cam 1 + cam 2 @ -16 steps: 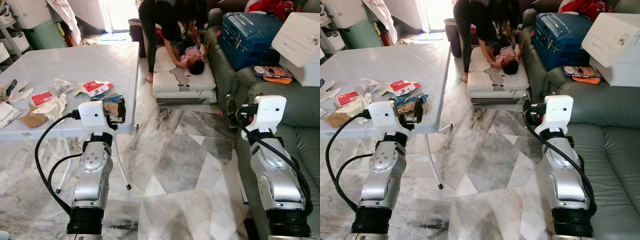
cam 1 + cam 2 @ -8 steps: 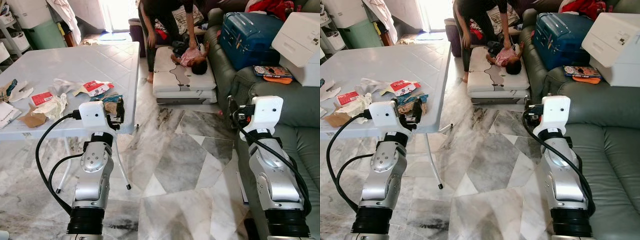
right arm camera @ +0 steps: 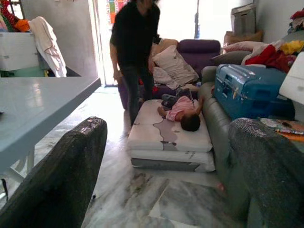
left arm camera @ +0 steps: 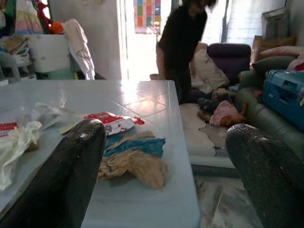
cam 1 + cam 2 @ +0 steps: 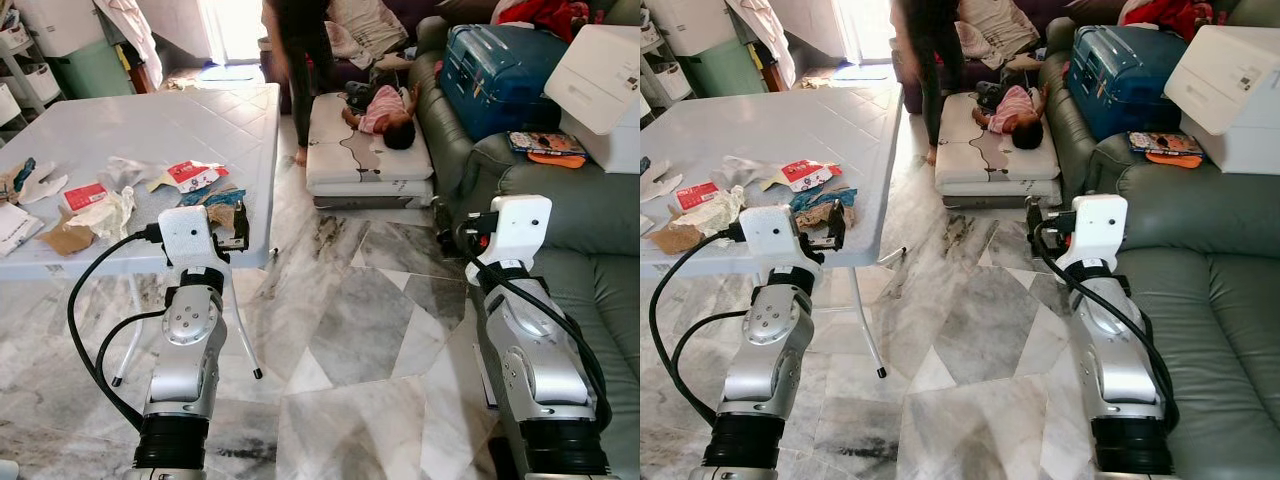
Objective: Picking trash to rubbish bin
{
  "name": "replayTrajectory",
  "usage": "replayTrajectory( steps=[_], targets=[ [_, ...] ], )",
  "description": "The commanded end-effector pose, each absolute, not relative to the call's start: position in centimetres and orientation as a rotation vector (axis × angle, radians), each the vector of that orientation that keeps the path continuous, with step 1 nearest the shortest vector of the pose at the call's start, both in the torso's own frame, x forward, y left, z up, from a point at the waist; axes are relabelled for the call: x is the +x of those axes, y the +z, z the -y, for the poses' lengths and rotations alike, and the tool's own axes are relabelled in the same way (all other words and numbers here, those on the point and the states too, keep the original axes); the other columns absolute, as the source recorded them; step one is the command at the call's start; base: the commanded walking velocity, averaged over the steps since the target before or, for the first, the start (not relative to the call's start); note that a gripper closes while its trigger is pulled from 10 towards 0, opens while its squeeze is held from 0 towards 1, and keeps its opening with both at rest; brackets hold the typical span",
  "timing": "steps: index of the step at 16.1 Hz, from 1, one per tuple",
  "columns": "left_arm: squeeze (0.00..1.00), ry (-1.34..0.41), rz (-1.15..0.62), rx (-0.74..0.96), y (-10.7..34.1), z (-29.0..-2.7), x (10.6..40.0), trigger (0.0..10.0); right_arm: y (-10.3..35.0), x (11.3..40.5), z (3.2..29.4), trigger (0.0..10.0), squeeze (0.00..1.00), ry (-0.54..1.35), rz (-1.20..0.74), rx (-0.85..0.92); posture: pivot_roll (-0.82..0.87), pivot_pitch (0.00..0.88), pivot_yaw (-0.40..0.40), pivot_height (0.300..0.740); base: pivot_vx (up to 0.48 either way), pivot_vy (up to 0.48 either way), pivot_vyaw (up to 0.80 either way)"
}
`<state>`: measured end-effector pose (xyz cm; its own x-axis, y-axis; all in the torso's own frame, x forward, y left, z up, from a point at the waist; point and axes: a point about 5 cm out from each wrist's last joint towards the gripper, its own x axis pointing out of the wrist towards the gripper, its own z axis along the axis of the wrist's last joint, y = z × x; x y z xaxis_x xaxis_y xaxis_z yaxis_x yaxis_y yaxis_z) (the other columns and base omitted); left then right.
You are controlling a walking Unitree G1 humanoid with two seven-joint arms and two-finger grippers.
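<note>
From the head, the left claw (image 5: 238, 225) sits at the near edge of the glossy white table (image 5: 150, 130), just beside crumpled brown and teal paper trash (image 5: 222, 205). Its wrist view shows its rough black fingers (image 4: 71, 166) spread apart, with a red-and-white torn wrapper (image 4: 111, 122) lying beyond the brown scrap. The right claw (image 3: 166, 190), fingers likewise apart, hangs over the marbled floor (image 5: 970, 330), and its wrist view shows a standing person (image 3: 135, 52) beside a child lying on a white mattress (image 3: 166, 137).

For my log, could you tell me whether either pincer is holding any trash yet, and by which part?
Nothing is held. The left pincer is open at the table edge, facing the brown and teal wrapper; the right pincer is open over the floor.
</note>
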<state>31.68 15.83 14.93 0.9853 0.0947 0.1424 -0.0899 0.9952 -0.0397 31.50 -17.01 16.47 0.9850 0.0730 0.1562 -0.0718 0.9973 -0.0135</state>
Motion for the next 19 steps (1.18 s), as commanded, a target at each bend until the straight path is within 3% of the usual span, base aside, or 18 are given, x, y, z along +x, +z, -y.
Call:
replayTrajectory(
  steps=[1,9,10,11,12,13,14,19],
  targets=[
    [1.00,0.106,0.128,-0.009,14.7,-16.1,31.7,10.0,16.6,31.8,16.8,10.0,1.00,0.083,0.149,0.013,-0.01,0.000,0.033,0.740,0.000,0.000,0.00],
    [1.00,0.096,0.101,-0.005,14.6,-15.9,31.9,10.0,16.3,31.5,15.4,10.0,1.00,0.164,0.132,0.067,0.00,0.000,0.039,0.740,0.000,0.000,0.00],
    [0.35,0.075,0.102,-0.013,14.7,-15.7,31.8,10.0,16.5,31.4,15.1,10.0,1.00,0.194,0.139,0.070,0.00,0.000,0.040,0.740,0.000,0.000,0.00],
    [0.00,0.072,0.100,-0.013,14.7,-15.6,31.8,10.0,16.5,31.4,15.0,10.0,1.00,0.196,0.141,0.071,0.00,0.000,0.041,0.740,0.000,0.000,0.00],
    [0.00,0.078,0.096,-0.017,14.6,-15.7,31.8,10.0,16.6,31.4,15.0,10.0,0.76,0.198,0.143,0.072,0.00,0.000,0.041,0.740,0.000,0.000,0.00],
    [0.00,0.081,0.092,-0.019,14.6,-15.7,31.8,10.0,16.5,31.4,15.0,10.0,0.16,0.192,0.140,0.073,0.00,0.000,0.041,0.740,0.000,0.000,0.00],
    [0.00,0.084,0.088,-0.022,14.6,-15.7,31.8,10.0,16.5,31.4,15.0,10.0,0.00,0.191,0.140,0.072,0.00,0.000,0.041,0.740,0.000,0.000,0.00],
    [0.00,0.082,0.086,-0.022,14.6,-15.6,31.8,10.0,16.5,31.5,15.2,10.0,0.00,0.182,0.138,0.063,0.00,0.000,0.041,0.740,0.000,0.000,0.00]
  ],
)
